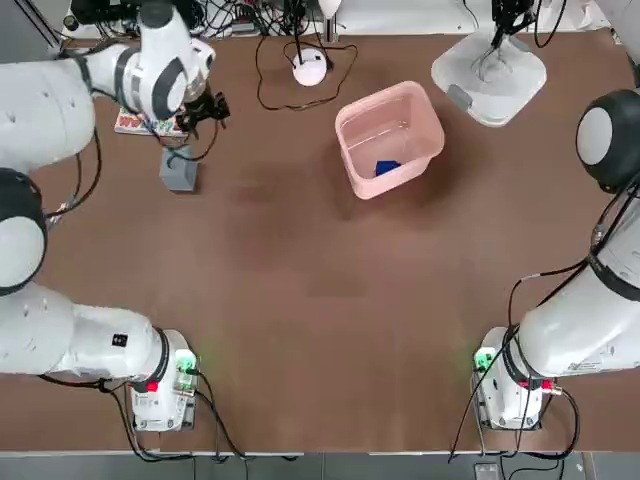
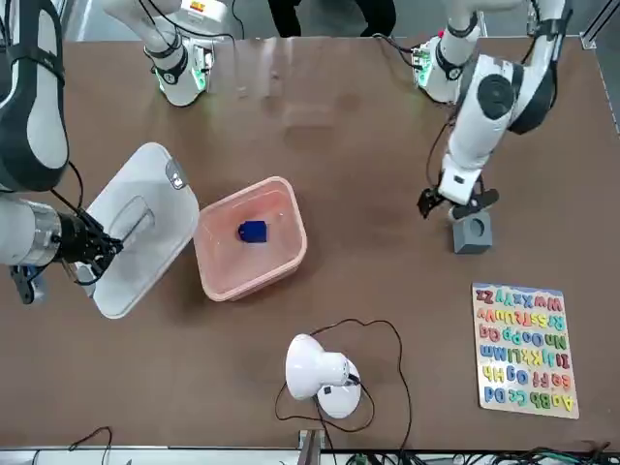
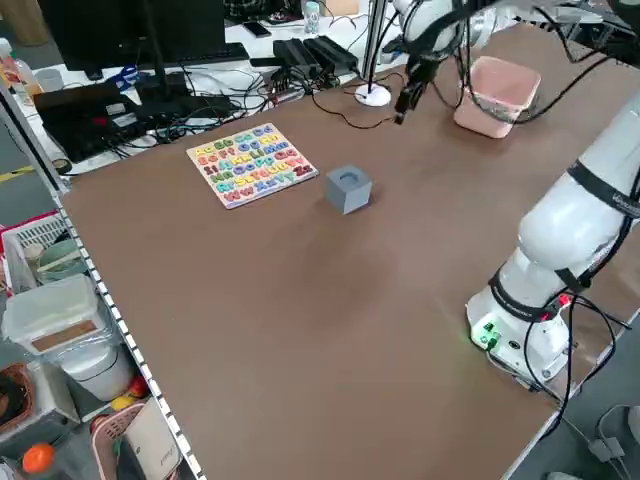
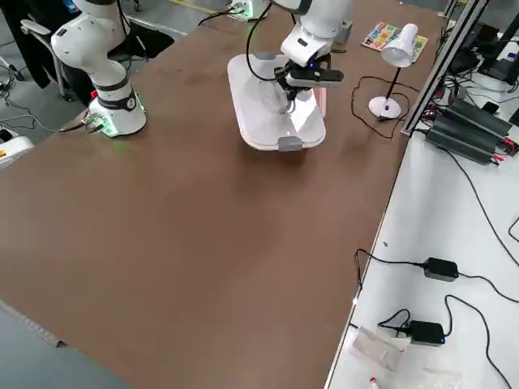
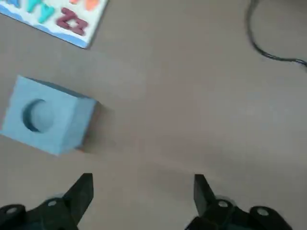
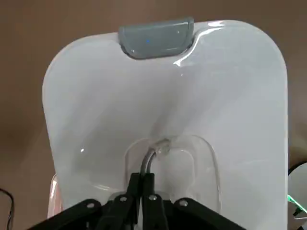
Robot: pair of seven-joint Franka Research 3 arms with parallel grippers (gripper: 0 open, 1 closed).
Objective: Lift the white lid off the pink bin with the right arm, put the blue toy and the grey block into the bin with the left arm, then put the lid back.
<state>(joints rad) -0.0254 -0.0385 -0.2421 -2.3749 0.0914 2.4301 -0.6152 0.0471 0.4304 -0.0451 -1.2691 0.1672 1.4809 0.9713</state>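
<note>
My left tool (image 2: 455, 203) hovers, fingers apart, above the grey block (image 2: 472, 233); right tool (image 6: 143, 191) clamps the white lid (image 2: 136, 228).

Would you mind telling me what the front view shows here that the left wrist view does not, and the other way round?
Only the front view shows the pink bin with the blue toy inside, the white lid held off the bin by the shut right end effector, the desk lamp, and the whole alphabet puzzle.

Only the left wrist view shows the left end effector from close up, open and empty, off to one side of the grey block.

Both show the grey block on the table, the puzzle's edge, and a cable.
</note>
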